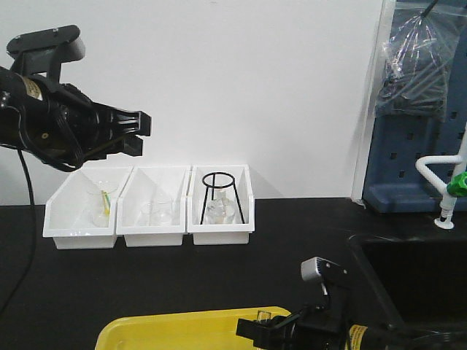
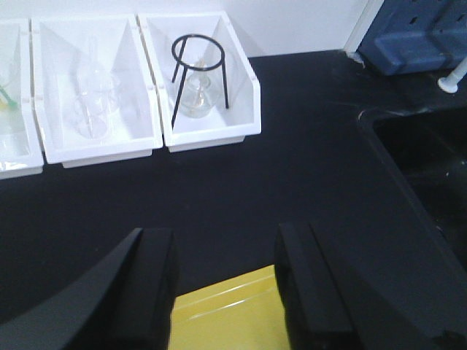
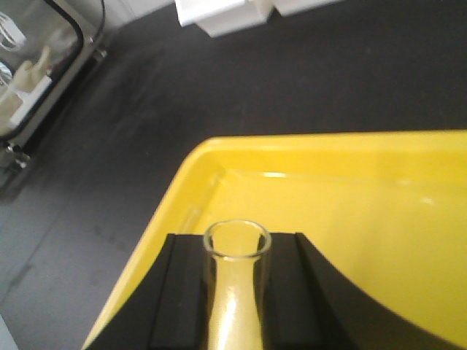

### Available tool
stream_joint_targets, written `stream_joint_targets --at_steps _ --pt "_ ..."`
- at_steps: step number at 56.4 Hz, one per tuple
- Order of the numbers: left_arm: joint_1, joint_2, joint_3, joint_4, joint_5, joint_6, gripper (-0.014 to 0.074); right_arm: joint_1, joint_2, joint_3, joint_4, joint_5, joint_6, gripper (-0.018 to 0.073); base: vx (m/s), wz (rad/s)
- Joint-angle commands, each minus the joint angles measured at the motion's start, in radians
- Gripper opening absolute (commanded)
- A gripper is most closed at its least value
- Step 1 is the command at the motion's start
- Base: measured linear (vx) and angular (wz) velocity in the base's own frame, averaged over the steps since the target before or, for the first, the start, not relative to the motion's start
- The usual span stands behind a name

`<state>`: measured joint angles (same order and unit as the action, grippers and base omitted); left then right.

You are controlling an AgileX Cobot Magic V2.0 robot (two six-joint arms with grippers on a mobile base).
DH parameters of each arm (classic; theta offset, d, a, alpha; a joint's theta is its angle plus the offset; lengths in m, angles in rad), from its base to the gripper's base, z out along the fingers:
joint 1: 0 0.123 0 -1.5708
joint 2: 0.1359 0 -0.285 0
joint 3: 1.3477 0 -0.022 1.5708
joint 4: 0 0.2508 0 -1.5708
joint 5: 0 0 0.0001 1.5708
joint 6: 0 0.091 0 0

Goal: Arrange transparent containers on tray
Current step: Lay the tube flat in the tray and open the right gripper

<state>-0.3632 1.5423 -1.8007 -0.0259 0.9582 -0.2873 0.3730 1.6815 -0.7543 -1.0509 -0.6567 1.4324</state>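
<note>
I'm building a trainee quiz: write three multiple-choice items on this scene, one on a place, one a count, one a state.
1. Which of the white bins holds the black ring stand? A leftmost B middle C rightmost
2. How many white bins are there? A two B three C four
3. The right gripper is: A open B shut on a test tube C shut on a beaker
Answers: C, the stand sits in the rightmost bin; B, three sit side by side; B, it clamps the tube over the yellow tray.

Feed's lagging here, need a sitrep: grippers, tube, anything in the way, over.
Left gripper open, empty, raised. Right gripper shut on test tube, above yellow tray. No obstruction in view.
</note>
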Motion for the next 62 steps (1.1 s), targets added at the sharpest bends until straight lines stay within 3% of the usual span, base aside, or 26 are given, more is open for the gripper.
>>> stream_joint_targets --at_steps 1,8,12,21,27,30,62 --pt "-0.006 -0.045 -0.030 -0.003 -0.054 0.004 0.0443 -0.004 0.002 -0.059 0.025 -0.098 0.010 -0.0011 0.00 0.00" --pt "-0.006 -0.045 -0.030 -0.003 -0.053 0.004 0.0443 -0.004 0.032 -0.133 -0.002 -0.094 0.061 -0.0011 0.00 0.00" --pt "-0.006 -0.045 -0.030 -0.003 -0.053 0.004 0.0443 -0.004 0.050 -0.190 -0.064 -0.074 0.136 -0.0011 0.00 0.00" --pt "-0.006 -0.045 -0.030 -0.003 -0.052 0.004 0.0443 -0.004 0.094 -0.325 -0.365 -0.036 0.421 -0.0011 0.00 0.00" --pt "-0.006 -0.045 -0.030 -0.003 -0.052 0.004 0.0443 -0.004 0.125 -0.416 -0.635 -0.033 0.665 -0.0011 0.00 0.00" --pt "-0.006 -0.045 -0.030 -0.003 -0.052 0.004 0.0443 -0.004 0.138 -0.445 -0.722 -0.040 0.695 -0.0011 0.00 0.00" --pt "-0.006 -0.044 -0.030 -0.003 -0.052 0.004 0.0443 -0.004 0.230 -0.453 -0.737 0.068 0.695 -0.0011 0.00 0.00"
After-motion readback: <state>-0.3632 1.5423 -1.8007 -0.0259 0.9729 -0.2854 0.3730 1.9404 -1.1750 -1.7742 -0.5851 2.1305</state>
